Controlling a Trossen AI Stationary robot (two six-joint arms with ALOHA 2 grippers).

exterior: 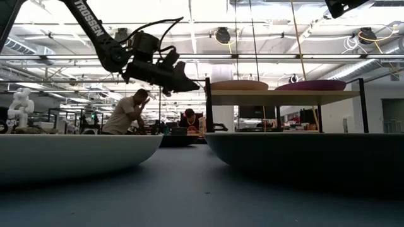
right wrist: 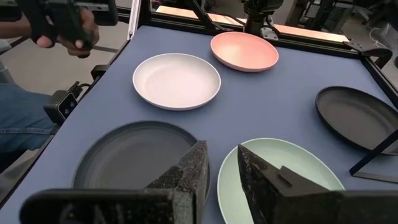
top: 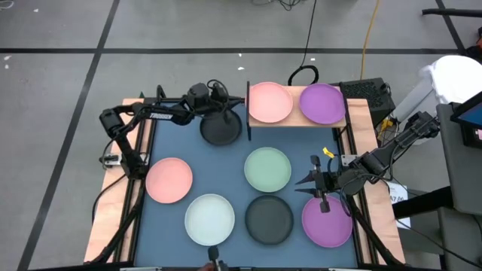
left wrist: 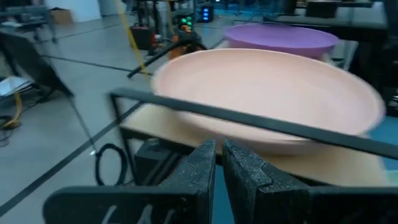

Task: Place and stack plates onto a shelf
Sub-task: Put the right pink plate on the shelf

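Two round matte plates already sit side by side on the small light-wood shelf at the far edge: a pink plate to the left, a purple plate to the right. Left tool hangs just off the shelf's left end, above a dark grey round plate on the blue surface; its fingers look nearly pressed together, and whether they pinch that plate's rim, hard to tell from here. Right tool hovers high on the right side, fingers a narrow gap apart and holding nothing, between the pale green plate and a second purple plate. Another dark grey plate, a whitish plate and a second pink plate lie apart on the surface.
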